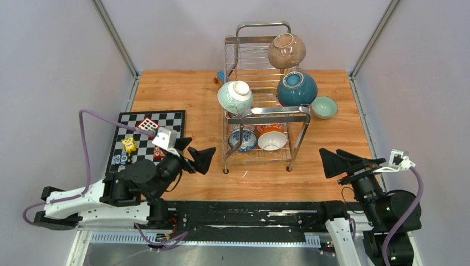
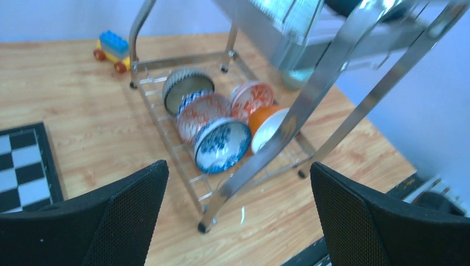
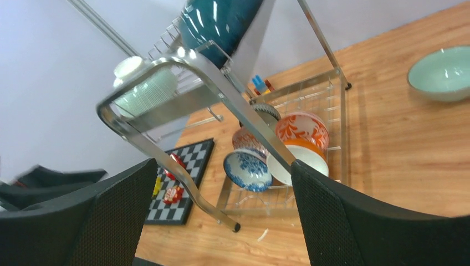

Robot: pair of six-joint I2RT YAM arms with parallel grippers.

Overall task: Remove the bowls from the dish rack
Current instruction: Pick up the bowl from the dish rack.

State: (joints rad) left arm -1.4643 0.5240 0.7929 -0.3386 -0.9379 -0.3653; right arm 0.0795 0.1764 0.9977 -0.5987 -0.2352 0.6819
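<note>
**No legible text in any of my three views.**
The small blocks (image 1: 129, 145) on the chequered board (image 1: 172, 119), at lower left of the top view, carry printed faces and grids too small for me to read as letters or numbers. The bowls (image 2: 223, 145) in the dish rack (image 1: 271, 112) show painted patterns only.

A rectangular light-brown wood-grain worktop (image 1: 183, 94) forms the base of the enclosure. Plain pale grey wall panels (image 1: 55, 66) close it on the left, far and right sides. Slanted silver metal corner posts (image 1: 115, 37) stand at both far corners. Lighting is even and diffuse.
</note>
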